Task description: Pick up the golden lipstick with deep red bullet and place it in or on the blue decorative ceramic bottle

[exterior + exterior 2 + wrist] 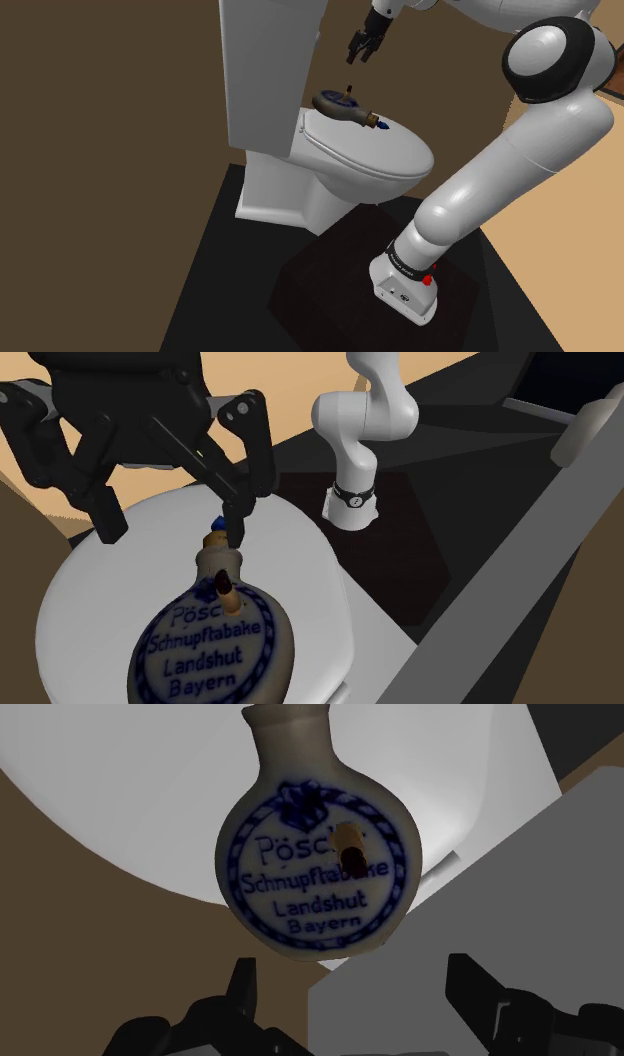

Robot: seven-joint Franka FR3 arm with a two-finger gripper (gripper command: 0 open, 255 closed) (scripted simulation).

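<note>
Judging by how things lie, the carrying part of the task is over. The gripper (362,45) hangs above the toilet lid (395,165) with its fingers spread wide and nothing between them, as the wrist view also shows (355,979). The lipstick (350,845), a small golden stub with a dark red end, sits directly under the gripper over the flat printed face of the bottle (300,894). The bottle lies on its side on the lid, its neck pointing away from the tank. In the second exterior view the lipstick (222,588) appears upright against the bottle's shoulder (205,652). In the shoulder view it (349,91) seems just above the bottle (340,106), so I cannot tell whether it has settled or is dropping. What remains is for it to come to rest there without rolling off.
</note>
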